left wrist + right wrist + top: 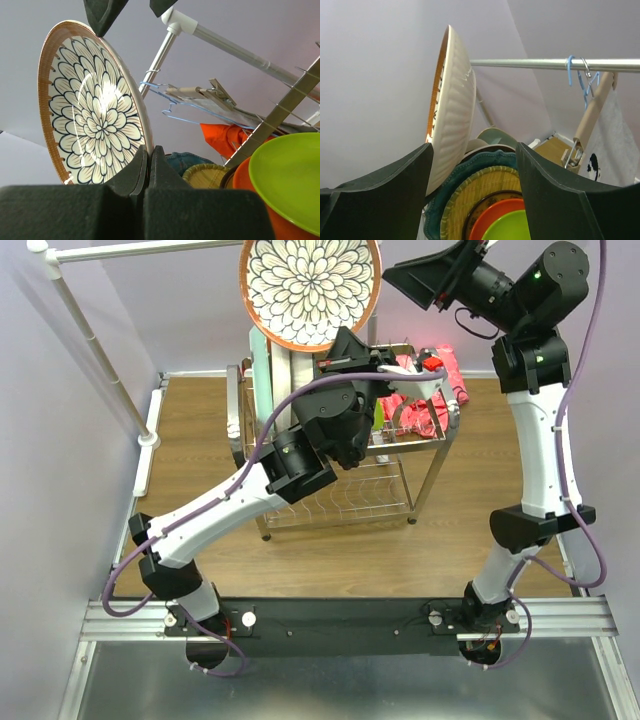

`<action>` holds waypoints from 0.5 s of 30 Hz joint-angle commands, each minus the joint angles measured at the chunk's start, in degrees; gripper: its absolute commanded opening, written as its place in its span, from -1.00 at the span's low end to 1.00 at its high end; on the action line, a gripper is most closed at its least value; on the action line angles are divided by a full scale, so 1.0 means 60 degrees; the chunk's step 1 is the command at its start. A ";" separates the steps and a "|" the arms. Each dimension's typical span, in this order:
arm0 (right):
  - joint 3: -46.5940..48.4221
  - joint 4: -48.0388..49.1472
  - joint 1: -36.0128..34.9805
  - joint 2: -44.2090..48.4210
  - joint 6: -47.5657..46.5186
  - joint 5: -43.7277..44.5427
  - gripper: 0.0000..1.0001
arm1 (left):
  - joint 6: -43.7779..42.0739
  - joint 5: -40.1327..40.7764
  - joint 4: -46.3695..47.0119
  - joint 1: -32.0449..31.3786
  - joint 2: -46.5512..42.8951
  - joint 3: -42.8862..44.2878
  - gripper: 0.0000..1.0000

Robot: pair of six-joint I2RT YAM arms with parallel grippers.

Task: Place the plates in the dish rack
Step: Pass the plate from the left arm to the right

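Left end effector [148,162] pinched shut on floral plate [95,120] rim; right end effector [474,147] spread wide near same plate.

The rack [400,490] stands at the far middle of the table [200,430], with plates [272,375] on edge in its upper shelf at the left and a cloth [440,380] at its right end. The held plate [310,290] is upright above that row, its lower rim in the left gripper [345,345], with the right gripper [425,285] to its right. The rail [95,340] stands at the far left.
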State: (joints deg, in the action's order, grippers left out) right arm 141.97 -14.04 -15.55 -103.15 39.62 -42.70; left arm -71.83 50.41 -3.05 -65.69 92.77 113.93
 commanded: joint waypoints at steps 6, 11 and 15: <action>-0.0298 -0.0486 -0.0089 0.0580 -0.0069 -0.0398 0.49 | -0.1182 -0.0053 0.0860 -0.0301 0.0270 0.0011 -1.00; -0.0488 -0.0501 -0.0089 0.0932 -0.0391 -0.0296 0.49 | -0.1095 0.0006 0.0816 -0.0316 0.0344 0.0128 -1.00; -0.0605 -0.0516 -0.0089 0.0947 -0.0261 -0.0135 0.49 | -0.1123 -0.0199 0.0728 -0.0418 0.0446 0.0143 -1.00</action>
State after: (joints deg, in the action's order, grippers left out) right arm 139.09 -16.62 -15.70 -99.57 38.44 -43.35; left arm -73.91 51.77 -1.85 -67.44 96.05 113.43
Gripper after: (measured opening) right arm 0.745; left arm 0.022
